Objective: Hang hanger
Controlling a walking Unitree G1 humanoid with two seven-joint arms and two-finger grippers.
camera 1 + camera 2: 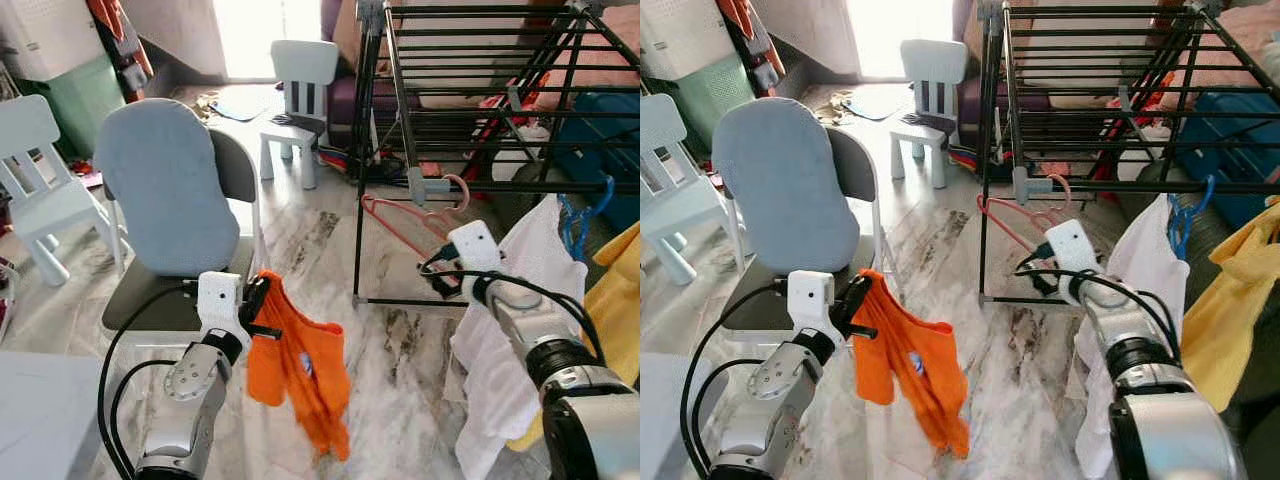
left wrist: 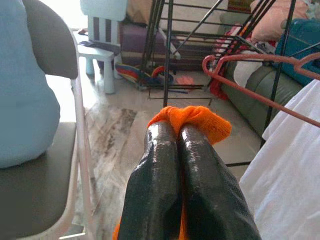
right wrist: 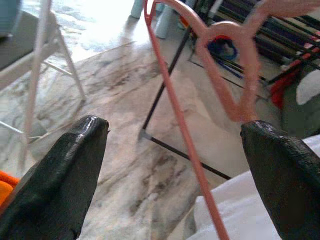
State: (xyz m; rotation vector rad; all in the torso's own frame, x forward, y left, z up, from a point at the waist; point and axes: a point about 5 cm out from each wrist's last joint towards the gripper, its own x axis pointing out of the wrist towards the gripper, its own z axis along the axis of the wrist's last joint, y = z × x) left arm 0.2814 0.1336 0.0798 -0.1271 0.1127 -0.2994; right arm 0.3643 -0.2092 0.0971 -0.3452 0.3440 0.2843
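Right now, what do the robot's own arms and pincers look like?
Both arms are silver metal with ribbed joints and looping black cables. Each wrist carries a white boxy housing. The left pincer and right pincer each have two long, glossy black fingers with rounded tips.

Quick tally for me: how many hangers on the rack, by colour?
Pink hanger: 1, hooked on the drying rack
Blue hanger: 1, on the same rail, above the white garment
Total: 2

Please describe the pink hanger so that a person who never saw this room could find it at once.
Find the black drying rack on the robot's right. The pink hanger hangs from its lower front bar, just beyond the open right gripper. It is bare, while the hangers nearby carry a white and a yellow garment.
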